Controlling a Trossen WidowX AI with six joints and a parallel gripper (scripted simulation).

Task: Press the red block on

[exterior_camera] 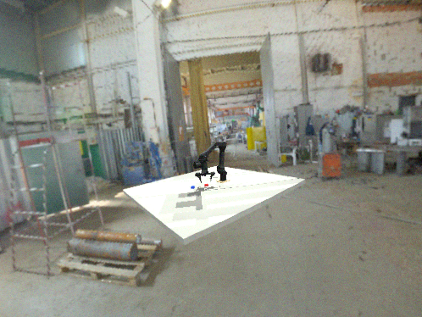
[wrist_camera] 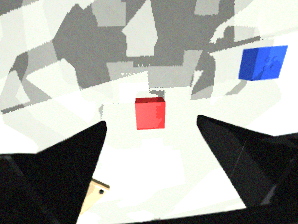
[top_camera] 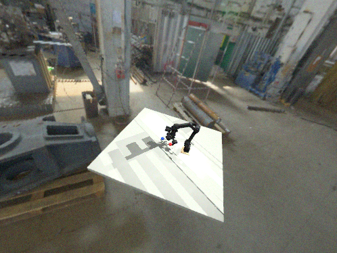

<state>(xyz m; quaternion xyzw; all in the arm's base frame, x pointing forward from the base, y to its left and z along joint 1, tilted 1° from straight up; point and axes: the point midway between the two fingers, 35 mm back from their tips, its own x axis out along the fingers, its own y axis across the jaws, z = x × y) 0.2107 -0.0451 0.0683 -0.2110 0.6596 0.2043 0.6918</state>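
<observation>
Evidently the pick-up is in hand: the gripper [top_camera: 171, 139] [exterior_camera: 205, 176] [wrist_camera: 152, 121] is held wide and empty above the red block [top_camera: 170, 144] [exterior_camera: 206, 185] [wrist_camera: 150, 114], which is seen on the white table [top_camera: 189, 189] [exterior_camera: 229, 216] [wrist_camera: 145, 165] near the blue block [top_camera: 162, 138] [exterior_camera: 192, 187] [wrist_camera: 260, 64]. Next, a straight lowering is called for, then closing. No container is seen on the tabletop.

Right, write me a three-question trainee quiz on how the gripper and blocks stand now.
1. True or false: the gripper is open.
2. Multiple choice: in the wrist view, which block lies in line with the gap between the fingertips? A) blue B) red C) neither
3. Fill in: the red block and the blue block stand ____ (joined/apart).

Key: 1 true; 2 B; 3 apart.
</observation>
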